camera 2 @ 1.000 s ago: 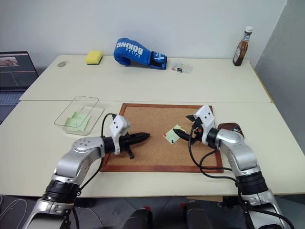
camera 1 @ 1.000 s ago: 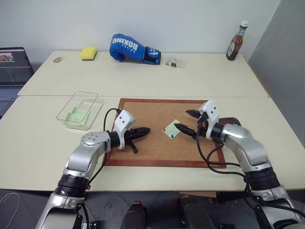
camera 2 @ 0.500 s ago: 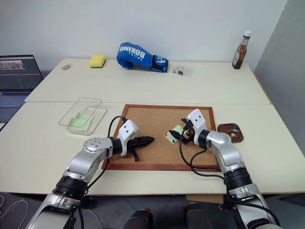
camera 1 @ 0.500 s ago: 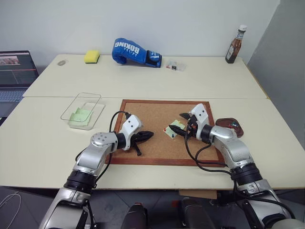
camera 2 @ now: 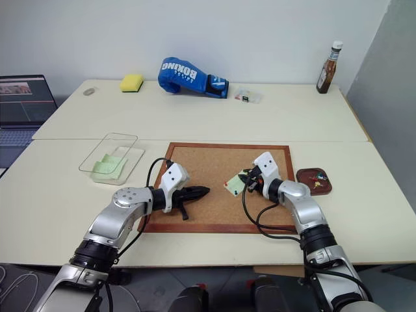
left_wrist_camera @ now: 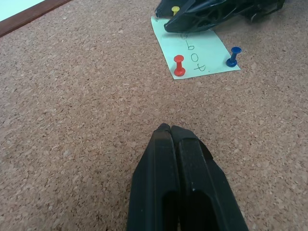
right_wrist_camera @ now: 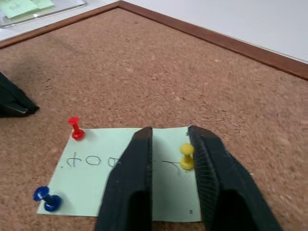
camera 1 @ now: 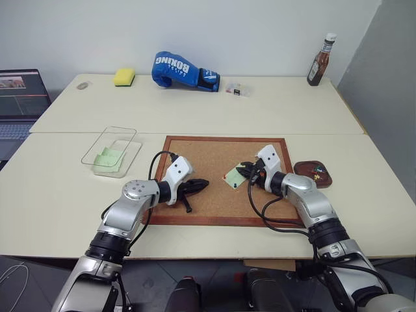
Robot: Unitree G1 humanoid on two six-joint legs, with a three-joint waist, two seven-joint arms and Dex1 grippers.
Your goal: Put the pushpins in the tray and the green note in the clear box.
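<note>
Right gripper (right_wrist_camera: pixel 169 147): low over the green note (right_wrist_camera: pixel 96 183), its two black fingers a narrow gap apart; the yellow pushpin (right_wrist_camera: pixel 186 155) stands in that gap, close against one finger, and I cannot tell whether the pads actually press it
Left gripper (left_wrist_camera: pixel 169 129): fingers pressed together, nothing between them, tip over bare corkboard (camera 1: pixel 214 153), pointing toward the note
Green note: flat on the cork directly under the right gripper's fingers and well ahead of the left gripper's tip; handwriting on it
Red pushpin (left_wrist_camera: pixel 179 65): stuck at the note corner nearest the left gripper, clear of the right gripper's fingers
Blue pushpin (left_wrist_camera: pixel 233 56): at another corner of the note, on the edge away from the yellow pin, apart from both grippers
Tray (camera 1: pixel 313 174): on the table just off the corkboard's edge, beside the right forearm, behind the right gripper; small coloured bits lie in it
Clear box (camera 1: pixel 112 151): off the board's other side, beyond the left arm, well apart from both grippers; a mint-green note (camera 1: pixel 108 158) lies inside
</note>
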